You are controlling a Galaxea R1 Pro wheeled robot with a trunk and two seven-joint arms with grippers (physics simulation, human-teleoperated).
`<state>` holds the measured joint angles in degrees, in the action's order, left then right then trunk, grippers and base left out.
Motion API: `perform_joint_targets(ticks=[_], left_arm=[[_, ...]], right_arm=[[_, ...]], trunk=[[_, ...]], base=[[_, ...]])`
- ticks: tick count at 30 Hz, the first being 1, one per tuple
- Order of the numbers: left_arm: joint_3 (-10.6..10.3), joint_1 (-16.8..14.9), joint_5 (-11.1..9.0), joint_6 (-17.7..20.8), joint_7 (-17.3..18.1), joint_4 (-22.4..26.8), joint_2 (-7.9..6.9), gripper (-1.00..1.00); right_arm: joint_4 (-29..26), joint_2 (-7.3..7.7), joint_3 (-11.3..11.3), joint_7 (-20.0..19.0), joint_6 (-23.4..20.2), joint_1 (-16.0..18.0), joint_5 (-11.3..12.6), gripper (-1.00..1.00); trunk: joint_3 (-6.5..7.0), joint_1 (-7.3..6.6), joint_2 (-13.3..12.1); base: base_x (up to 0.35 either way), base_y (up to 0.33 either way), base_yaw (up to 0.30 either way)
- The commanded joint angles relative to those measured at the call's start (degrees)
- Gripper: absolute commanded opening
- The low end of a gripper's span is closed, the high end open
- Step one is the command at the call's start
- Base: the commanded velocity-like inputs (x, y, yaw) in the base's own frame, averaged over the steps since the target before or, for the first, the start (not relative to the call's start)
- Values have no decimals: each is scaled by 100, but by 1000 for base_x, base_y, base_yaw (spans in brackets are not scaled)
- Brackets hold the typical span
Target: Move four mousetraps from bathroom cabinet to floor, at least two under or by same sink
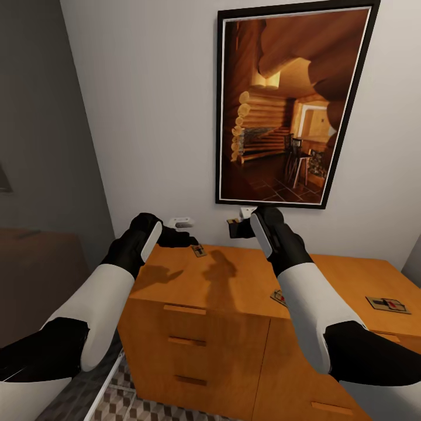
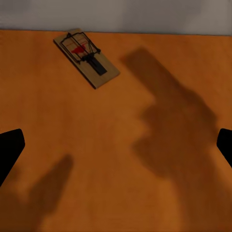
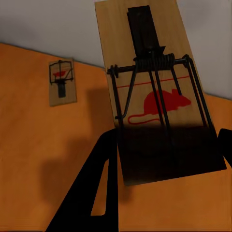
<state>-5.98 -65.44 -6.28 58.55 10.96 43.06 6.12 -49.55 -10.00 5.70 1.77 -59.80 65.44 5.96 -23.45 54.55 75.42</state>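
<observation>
Mousetraps are lying on the cabinet (image 1: 234,280) top: one (image 1: 199,251) near the left gripper (image 1: 186,238), one (image 1: 278,297) beside the right arm, one (image 1: 387,304) far right. The right gripper (image 1: 241,225) is holding the fourth trap (image 3: 150,82) by its end, lifted. The left gripper's fingers (image 2: 9,150) are standing wide apart, empty. Each trap seems light, stiff and thin; I would be pinching the board's long edges, away from the wire.
</observation>
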Motion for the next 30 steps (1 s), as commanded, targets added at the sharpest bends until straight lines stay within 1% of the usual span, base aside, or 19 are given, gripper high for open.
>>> perform_joint_targets(ticks=[1, 13, 17, 20, 23, 30], left_arm=[[-9, -4, -54, 28, -33, 3, -3, 100], [-8, -4, -41, 29, -32, -9, -12, 100], [-13, -4, -46, 26, -32, -27, -12, 100], [-16, -4, -62, 25, -32, -22, 0, 100], [-17, -4, -71, 25, -31, -19, 7, 100], [-17, -4, -76, 32, -27, -4, 12, 100]], right_arm=[[15, 0, 2, 21, -20, 5, 42, -100], [227, 0, 1, 24, -20, 4, 54, -100], [406, 0, 2, 8, -20, 4, 50, -100], [664, 0, -3, 13, -20, 4, 44, -100], [760, 0, 0, -9, -20, 4, 47, -100], [802, 180, -3, -56, -20, 4, 46, -100]], trunk=[[-7, 0, 4], [-7, 0, 4], [-7, 0, 4], [-7, 0, 4], [-7, 0, 4], [-1, 0, 4]], base=[[0, 0, 0], [0, 0, 0], [0, 0, 0], [0, 0, 0], [0, 0, 0], [0, 0, -16]])
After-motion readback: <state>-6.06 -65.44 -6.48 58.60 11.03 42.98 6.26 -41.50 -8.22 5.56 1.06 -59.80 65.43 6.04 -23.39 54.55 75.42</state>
